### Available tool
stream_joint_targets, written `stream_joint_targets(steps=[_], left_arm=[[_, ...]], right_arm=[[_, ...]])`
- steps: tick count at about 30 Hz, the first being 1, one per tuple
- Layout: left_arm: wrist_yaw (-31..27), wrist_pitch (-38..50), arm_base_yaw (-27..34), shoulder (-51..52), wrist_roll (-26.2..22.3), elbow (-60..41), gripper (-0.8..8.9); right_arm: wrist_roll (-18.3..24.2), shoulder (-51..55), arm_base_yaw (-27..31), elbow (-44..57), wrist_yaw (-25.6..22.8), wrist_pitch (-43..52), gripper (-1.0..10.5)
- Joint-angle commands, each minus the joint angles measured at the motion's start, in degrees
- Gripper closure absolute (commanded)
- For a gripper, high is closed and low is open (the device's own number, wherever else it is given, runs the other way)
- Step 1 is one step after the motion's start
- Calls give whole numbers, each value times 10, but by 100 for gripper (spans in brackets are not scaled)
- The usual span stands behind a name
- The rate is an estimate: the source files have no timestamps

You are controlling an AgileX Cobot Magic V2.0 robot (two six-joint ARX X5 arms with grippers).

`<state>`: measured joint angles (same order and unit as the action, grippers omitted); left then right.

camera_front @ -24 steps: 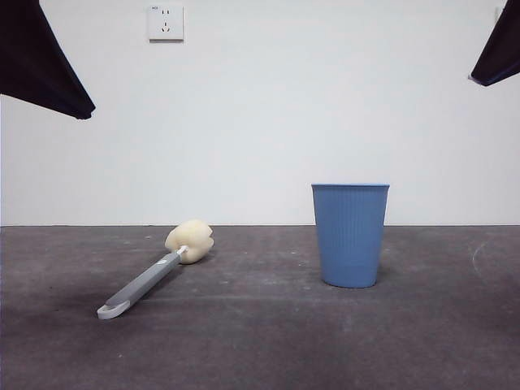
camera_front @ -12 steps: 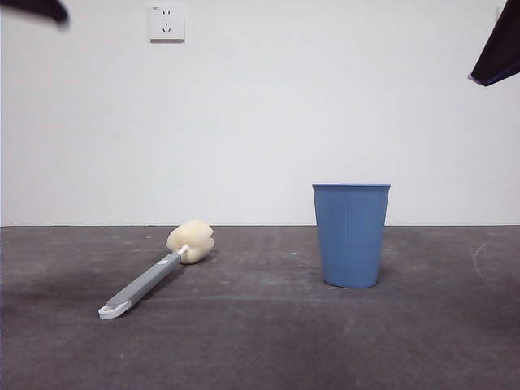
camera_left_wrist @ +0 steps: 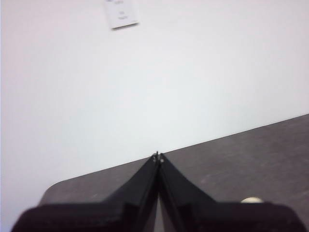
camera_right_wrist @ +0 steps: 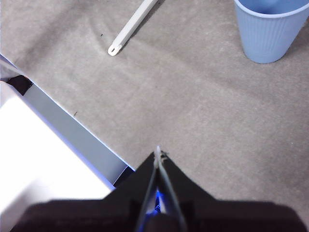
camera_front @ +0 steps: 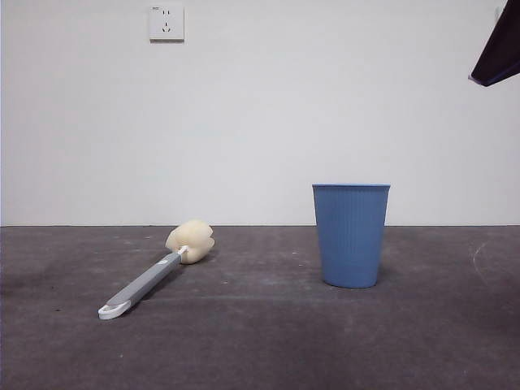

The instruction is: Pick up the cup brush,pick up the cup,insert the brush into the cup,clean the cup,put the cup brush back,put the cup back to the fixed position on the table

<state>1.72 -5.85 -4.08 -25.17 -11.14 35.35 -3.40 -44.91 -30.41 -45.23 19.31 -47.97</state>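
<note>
The cup brush (camera_front: pixel 154 275) lies flat on the table (camera_front: pixel 260 341) at the left, its cream sponge head toward the wall and its white looped end nearest the front. Its handle end (camera_right_wrist: pixel 128 30) also shows in the right wrist view. The blue ribbed cup (camera_front: pixel 350 234) stands upright right of centre, also in the right wrist view (camera_right_wrist: pixel 268 29). My left gripper (camera_left_wrist: pixel 158 157) is shut and empty, raised high, facing the wall; a sliver of the sponge (camera_left_wrist: pixel 251 199) peeks past it. My right gripper (camera_right_wrist: pixel 158 153) is shut and empty, well above the table, apart from the cup.
A white wall with a power socket (camera_front: pixel 166 23) runs behind the table. A dark arm tip (camera_front: pixel 497 50) hangs at the top right corner of the front view. The right wrist view shows the table's edge and a white-grey surface (camera_right_wrist: pixel 58 145) beyond it.
The dark arm tip at the top left of the front view has risen and left the picture. The brush, the cup and the top right arm tip have stayed put.
</note>
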Motion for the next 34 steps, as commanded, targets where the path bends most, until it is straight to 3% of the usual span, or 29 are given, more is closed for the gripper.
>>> stream_joint_targets(steps=[1, 11, 17, 24, 34], left_arm=[[3, 1, 18, 21, -11, -41, 817], [3, 90, 35, 117, 38, -254, 817], [2, 90, 34, 188, 81, -343, 817], [1, -51, 34, 245, 114, -352, 817], [-2, -44, 34, 250, 127, -352, 817]], right_arm=[[3, 1, 0, -2, -2, 3, 944], [3, 1, 0, -2, -2, 3, 944], [3, 1, 0, -2, -2, 3, 944], [3, 1, 0, -2, -2, 3, 944], [3, 1, 0, -2, -2, 2, 944]])
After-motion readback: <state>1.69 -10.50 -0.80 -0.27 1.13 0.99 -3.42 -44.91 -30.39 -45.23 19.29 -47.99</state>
